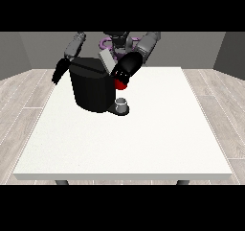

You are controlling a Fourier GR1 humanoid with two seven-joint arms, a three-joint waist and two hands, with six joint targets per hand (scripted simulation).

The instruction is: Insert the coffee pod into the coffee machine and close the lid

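A white table [143, 144] is seen filling most of the front view, w/ wood-look flooring around it and grey walls behind. The black coffee machine [91, 88] is set on the far-left part of the tabletop, close to the robot. Its lid [107, 61] is seen tilted up at the top, pale grey, so the machine is not closed yet.

At the machine's front, low down, a small grey cup-shaped thing [122, 102] is seen on the dark base plate. It can't be told for certain whether that is the pod, so it's called a grey thing only. Just above it a red thing at the machine [121, 85] is visible, right under the hand.

The hand at the view's right [125, 71] is held over the machine's front top edge, just beside the raised lid and directly above the red thing. Its fingers appear bunched downward toward the machine, but whether anything is pinched can't be told; too small and dark vs. the black body.

The hand at the view's left [59, 72] is hung at the table's far-left edge, beside the machine but apart from it, pointed down. Nothing is seen held in it; its fingers look straight and relaxed.
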